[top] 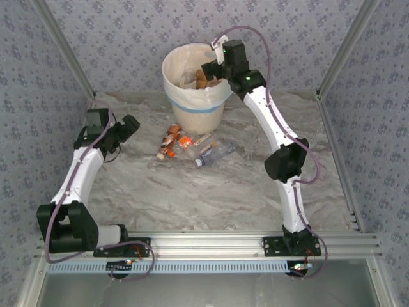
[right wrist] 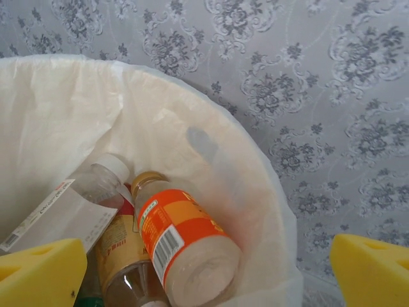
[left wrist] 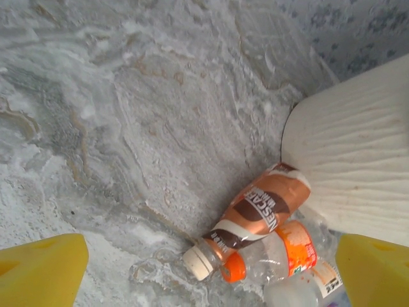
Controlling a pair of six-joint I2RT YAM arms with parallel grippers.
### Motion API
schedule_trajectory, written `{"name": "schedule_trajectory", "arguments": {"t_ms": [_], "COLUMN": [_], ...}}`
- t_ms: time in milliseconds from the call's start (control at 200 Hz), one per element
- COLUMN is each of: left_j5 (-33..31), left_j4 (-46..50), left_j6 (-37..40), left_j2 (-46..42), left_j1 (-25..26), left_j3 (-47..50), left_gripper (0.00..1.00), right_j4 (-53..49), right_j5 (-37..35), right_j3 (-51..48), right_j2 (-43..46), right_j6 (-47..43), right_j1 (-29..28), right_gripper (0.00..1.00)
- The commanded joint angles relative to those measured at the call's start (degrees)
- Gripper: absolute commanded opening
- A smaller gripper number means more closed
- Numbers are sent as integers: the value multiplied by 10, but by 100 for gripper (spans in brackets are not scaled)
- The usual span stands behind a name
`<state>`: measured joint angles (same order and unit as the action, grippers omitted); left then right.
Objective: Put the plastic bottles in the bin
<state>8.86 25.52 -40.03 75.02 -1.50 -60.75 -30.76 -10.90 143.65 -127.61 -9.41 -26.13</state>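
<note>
A round cream-white plastic bin (top: 192,105), lined with a translucent white bag and ringed by a pale blue band, stood at twelve o'clock on a grey marbled tabletop (top: 192,204). The right gripper (top: 213,68) hung over the bin's mouth near its two o'clock rim, yellow fingertips (right wrist: 38,272) spread wide with nothing between them. Below it, inside the bag, lay a white plastic bottle with an orange label (right wrist: 185,246), a clear plastic bottle with a white cap (right wrist: 77,204) and an amber bottle (right wrist: 121,259) beneath them. A heap of small plastic bottles (top: 192,146) in orange, brown and clear lay on the table just at six o'clock of the bin, several overlapping. The left gripper (top: 130,126) hovered at nine o'clock of that heap, likewise spread wide and holding nothing. Its camera faced a brown-and-cream coffee bottle with a cream cap (left wrist: 259,208), base close against the bin's wall, and a crumpled clear bottle with an orange cap (left wrist: 275,252) touching it. The likely troubles: round bottles lying loose could roll or squirt sideways if fingers closed off-centre — scattering the heap. A reach for the bottle against the bin could shove or tip that light bucket. The right fingers, low over the rim, could snag the loose bag when lifting away. With both arms bound for one small heap, they could also collide.
</note>
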Motion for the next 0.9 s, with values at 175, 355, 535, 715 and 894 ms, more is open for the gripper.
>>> {"name": "schedule_trajectory", "arguments": {"t_ms": [175,355,535,715,894], "left_j5": [67,69,63,54,52], "left_j4": [-2,0,2,-2,-11], "left_j6": [45,65,100,123,160], "left_j2": [46,73,109,155,202], "left_j1": [0,11,40,75,106], "left_j3": [-25,-29,-45,-69,-97], "left_gripper": [100,99,99,100,100], "right_j4": [12,79,148,174,180], "right_j5": [22,42,53,72,20], "right_j3": [-81,-214,-379,-534,-674], "right_j2": [101,186,293,398,492], "right_j6": [84,109,146,156,215], "right_j1": [0,-2,-1,0,6], "right_gripper": [100,100,100,100,100]}}
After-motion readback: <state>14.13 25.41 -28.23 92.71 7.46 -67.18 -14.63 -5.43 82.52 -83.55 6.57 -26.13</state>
